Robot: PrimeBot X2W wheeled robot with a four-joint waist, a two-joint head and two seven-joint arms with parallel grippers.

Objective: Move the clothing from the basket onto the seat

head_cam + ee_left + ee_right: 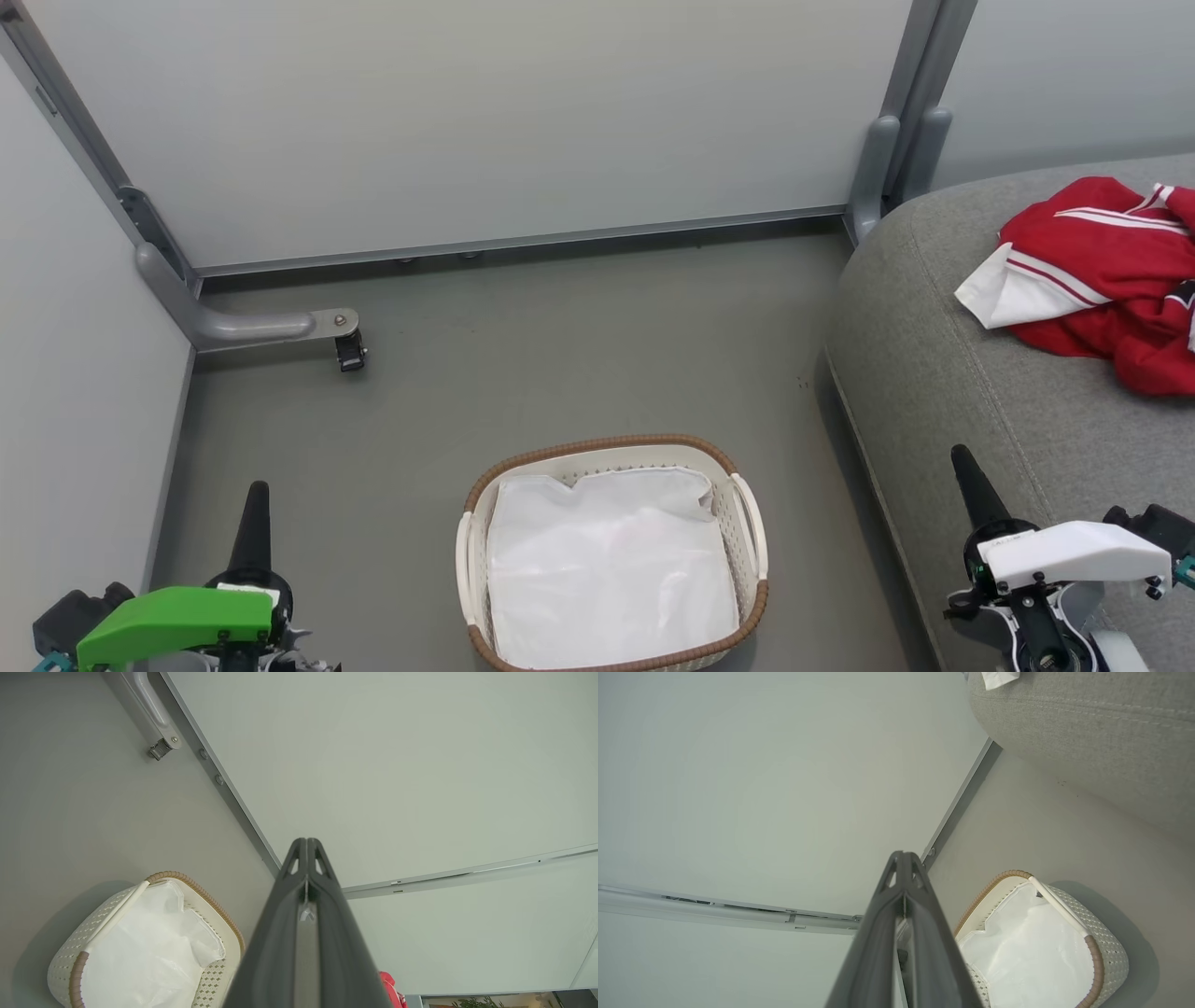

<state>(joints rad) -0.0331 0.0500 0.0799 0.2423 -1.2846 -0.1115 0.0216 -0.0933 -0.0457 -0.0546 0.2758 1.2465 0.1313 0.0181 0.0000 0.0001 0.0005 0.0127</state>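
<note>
The clothing (1102, 280), a rumpled red heap with white trim and thin white stripes, lies on the seat (943, 392) at the far right, well in from the cushion's rounded left edge and apart from both arms. The basket (607, 440) stands on the floor (523, 373) near the robot, just left of the seat's front. Inside it a plain white liner sheet (607, 569) covers the bottom, with no red fabric visible on it. Judged from that, the transfer looks complete, and the step in hand is a check and a tidy rest. To do it well, the robot would look over the liner's folds for any small piece tucked beneath. It would also confirm that no sleeve hangs over the cushion's edge, where it could slide to the floor. The left gripper (254, 513) sits at the near left and the right gripper (973, 490) at the near right, over the seat's front. Each has its two dark fingers pressed together and holds nothing. Neither needs to reach, and holding both low and clear of basket and garments avoids snagging the fabric.
</note>
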